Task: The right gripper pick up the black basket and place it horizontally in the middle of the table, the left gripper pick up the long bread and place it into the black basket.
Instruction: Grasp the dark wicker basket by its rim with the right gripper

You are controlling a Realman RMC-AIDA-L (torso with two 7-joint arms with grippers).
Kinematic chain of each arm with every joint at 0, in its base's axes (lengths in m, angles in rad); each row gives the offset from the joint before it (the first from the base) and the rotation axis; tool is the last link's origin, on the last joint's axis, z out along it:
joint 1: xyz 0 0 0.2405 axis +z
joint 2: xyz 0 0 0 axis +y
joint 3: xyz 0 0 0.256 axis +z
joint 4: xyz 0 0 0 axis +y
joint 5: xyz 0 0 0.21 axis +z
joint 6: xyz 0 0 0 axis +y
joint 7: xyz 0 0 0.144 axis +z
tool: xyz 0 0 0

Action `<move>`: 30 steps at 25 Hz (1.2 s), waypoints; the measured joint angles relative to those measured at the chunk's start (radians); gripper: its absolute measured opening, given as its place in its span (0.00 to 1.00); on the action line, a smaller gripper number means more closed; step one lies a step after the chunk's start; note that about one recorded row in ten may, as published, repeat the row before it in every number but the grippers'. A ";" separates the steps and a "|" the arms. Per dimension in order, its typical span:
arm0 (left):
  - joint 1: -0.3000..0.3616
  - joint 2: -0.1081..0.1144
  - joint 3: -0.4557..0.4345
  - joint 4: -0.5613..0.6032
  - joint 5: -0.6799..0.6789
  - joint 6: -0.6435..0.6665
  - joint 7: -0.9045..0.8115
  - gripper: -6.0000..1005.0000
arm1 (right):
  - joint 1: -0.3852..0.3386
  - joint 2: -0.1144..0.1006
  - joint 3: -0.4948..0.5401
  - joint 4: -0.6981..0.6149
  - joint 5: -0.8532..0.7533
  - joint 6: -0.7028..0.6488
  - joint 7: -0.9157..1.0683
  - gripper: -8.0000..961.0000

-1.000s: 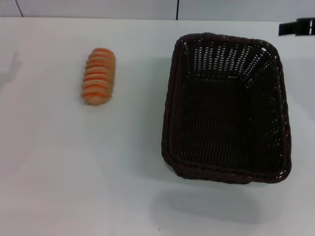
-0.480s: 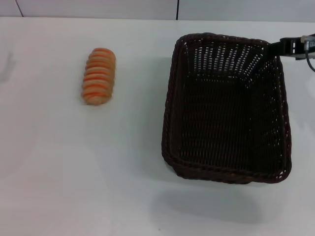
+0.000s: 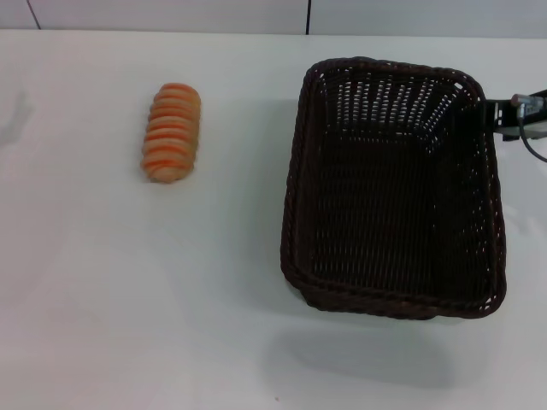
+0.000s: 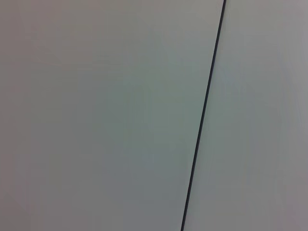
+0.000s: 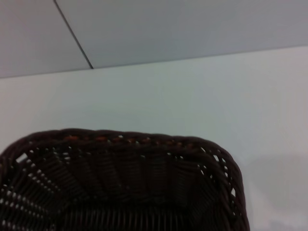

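The black basket (image 3: 393, 184) sits on the white table (image 3: 128, 282) at the right, its long side running away from me. It also fills the lower part of the right wrist view (image 5: 120, 187). The right gripper (image 3: 504, 120) shows as a black jaw piece with a silver connector and grey cable, right beside the basket's far right rim. The long bread (image 3: 171, 132) lies at the left, striped side up, well apart from the basket. The left gripper is out of view; its wrist view shows only a grey wall.
A grey wall with a dark seam (image 3: 308, 17) runs behind the table's far edge. The seam also shows in the left wrist view (image 4: 204, 115) and the right wrist view (image 5: 74, 36).
The right gripper has come down and in from the far right edge to the basket's far right rim. The basket and bread have not moved.
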 joint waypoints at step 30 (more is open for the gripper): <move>0.006 -0.001 -0.012 -0.009 0.000 0.007 0.012 0.85 | 0.009 -0.005 -0.031 -0.115 0.051 -0.081 -0.012 0.51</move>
